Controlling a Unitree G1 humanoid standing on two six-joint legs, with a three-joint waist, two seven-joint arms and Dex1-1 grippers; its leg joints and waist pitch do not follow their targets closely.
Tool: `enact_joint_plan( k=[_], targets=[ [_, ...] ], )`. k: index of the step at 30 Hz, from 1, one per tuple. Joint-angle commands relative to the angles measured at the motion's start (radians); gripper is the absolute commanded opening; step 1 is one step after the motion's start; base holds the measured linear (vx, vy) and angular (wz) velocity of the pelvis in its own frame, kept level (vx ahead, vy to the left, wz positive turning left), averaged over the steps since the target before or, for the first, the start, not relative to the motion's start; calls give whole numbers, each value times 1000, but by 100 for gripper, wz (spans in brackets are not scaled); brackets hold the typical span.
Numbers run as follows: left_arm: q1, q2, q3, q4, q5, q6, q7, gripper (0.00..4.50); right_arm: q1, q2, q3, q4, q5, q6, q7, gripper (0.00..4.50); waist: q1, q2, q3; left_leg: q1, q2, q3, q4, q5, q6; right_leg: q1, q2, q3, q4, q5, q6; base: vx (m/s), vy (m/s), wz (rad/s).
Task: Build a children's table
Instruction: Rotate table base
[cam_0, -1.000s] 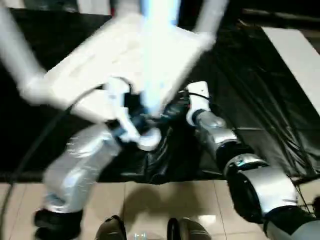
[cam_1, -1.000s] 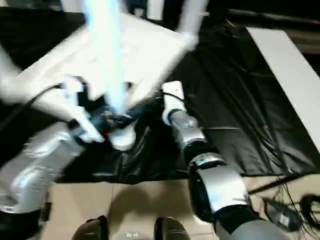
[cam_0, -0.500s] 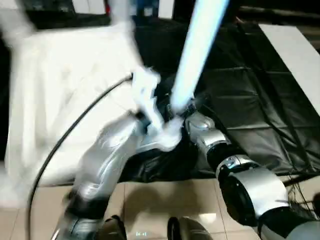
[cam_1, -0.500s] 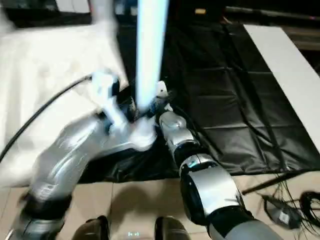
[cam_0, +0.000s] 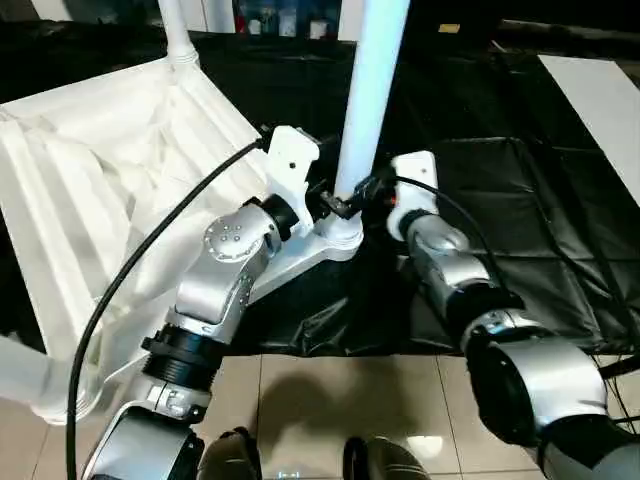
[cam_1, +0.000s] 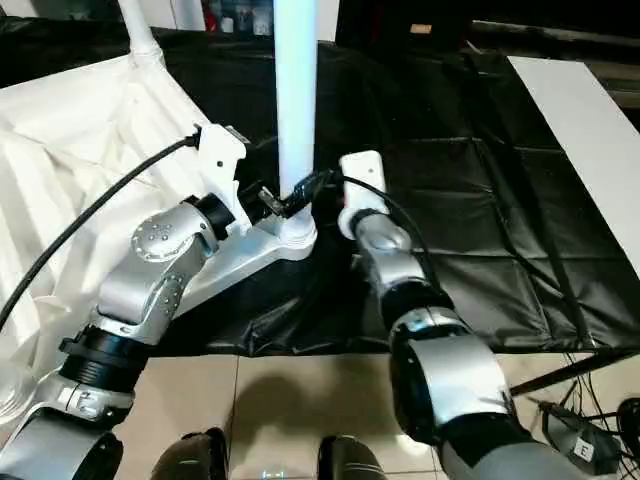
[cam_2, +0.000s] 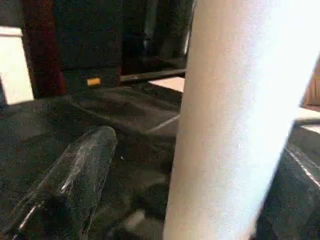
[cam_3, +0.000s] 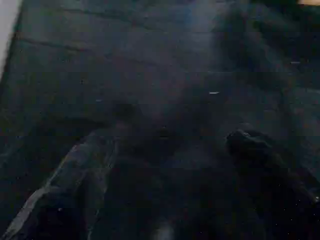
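Observation:
The children's table lies upside down, its ribbed white tabletop (cam_0: 110, 200) at the left of the work table, its near corner over the front edge. One white leg (cam_0: 370, 90) stands upright in the near right corner socket (cam_0: 340, 238). Another leg (cam_0: 175, 30) rises from the far corner, and a third (cam_0: 25, 375) points out at the lower left. My left gripper (cam_0: 338, 205) is open around the base of the upright leg (cam_2: 235, 125); one finger (cam_2: 75, 175) stands clear of it. My right gripper (cam_0: 372, 190) is open just right of that leg, with nothing between its fingers (cam_3: 70, 195).
The black-draped work table (cam_0: 520, 200) stretches to the right and back. A white panel (cam_0: 600, 90) lies along its far right. A black cable (cam_0: 130, 280) loops along my left arm. Tiled floor (cam_0: 330, 400) and loose cables (cam_1: 590, 430) lie below the table's front edge.
The tabletop has swung round to the left and settled, and the leg at my grippers now stands upright. My left arm moved to the right; the right gripper stayed beside the leg's base.

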Motion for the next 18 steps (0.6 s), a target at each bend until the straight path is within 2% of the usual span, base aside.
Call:
enact_joint_plan(
  k=[1,2,4,6,7,8,9,10,11,12,14,15,16,18],
  targets=[
    [18,20,-22,-25,-17,27,-49,447,21,-24,-28,-39,27,-18,17,400,6,17,-115,41,23,-6,-47,-22,126,72,-62,37,-34,285,-332,0,0,0],
    [23,24,-24,-33,-18,31,-53,447,24,-28,-28,-44,26,-21,18,400,7,23,-119,42,23,-8,-47,-26,123,72,-62,36,-34,277,-332,0,0,0],
    [42,34,-25,-66,-20,52,-63,447,39,-44,-29,-69,30,-30,31,400,6,18,-117,38,24,-7,-46,-25,117,73,-61,37,-35,275,-328,0,0,0],
    [86,62,-23,-145,-20,124,-52,447,77,-85,-41,-135,44,-39,65,400,10,29,-126,39,26,-9,-43,-21,114,76,-60,36,-31,291,-324,0,0,0],
    [109,90,-38,-188,-27,164,-76,447,95,-104,-49,-167,55,-31,90,400,10,24,-127,38,24,-7,-43,-18,115,77,-56,36,-30,304,-320,0,0,0],
    [120,107,-48,-206,-23,178,-88,447,104,-114,-52,-182,59,-26,102,400,12,26,-130,38,24,-9,-42,-17,116,78,-57,35,-30,303,-319,0,0,0],
    [148,165,-77,-261,-11,245,-121,447,141,-146,-50,-242,66,-11,143,400,11,22,-127,36,20,-6,-42,-20,116,75,-53,35,-34,286,-314,0,0,0],
    [155,183,-86,-277,-9,266,-133,447,152,-154,-48,-261,68,-6,157,400,16,28,-129,39,22,-9,-41,-33,108,76,-55,35,-34,262,-306,0,0,0],
    [158,191,-89,-283,-8,275,-138,447,157,-158,-47,-269,69,-4,163,400,13,25,-127,37,21,-9,-43,-35,106,76,-52,35,-35,252,-304,0,0,0],
    [171,238,-102,-324,-8,342,-158,447,197,-184,-28,-329,61,24,207,400,14,29,-132,37,18,-8,-40,-40,99,77,-52,35,-37,230,-303,0,0,0],
    [178,280,-110,-366,-9,428,-159,447,243,-214,-7,-401,53,61,253,400,15,32,-134,37,18,-10,-41,-51,88,78,-51,35,-39,198,-295,0,0,0],
    [184,330,-122,-413,14,537,-144,447,322,-262,32,-534,44,149,327,400,15,32,-133,37,17,-9,-44,-75,74,78,-48,35,-48,145,-284,0,0,0],
    [186,338,-125,-419,25,544,-142,447,335,-269,40,-556,42,164,339,400,20,33,-137,38,17,-10,-41,-74,71,81,-48,35,-47,139,-277,0,0,0],
    [193,354,-131,-431,55,556,-134,447,367,-287,59,-612,37,199,364,400,19,32,-135,35,15,-10,-43,-81,67,78,-50,36,-55,92,-264,0,0,0]
  ],
)
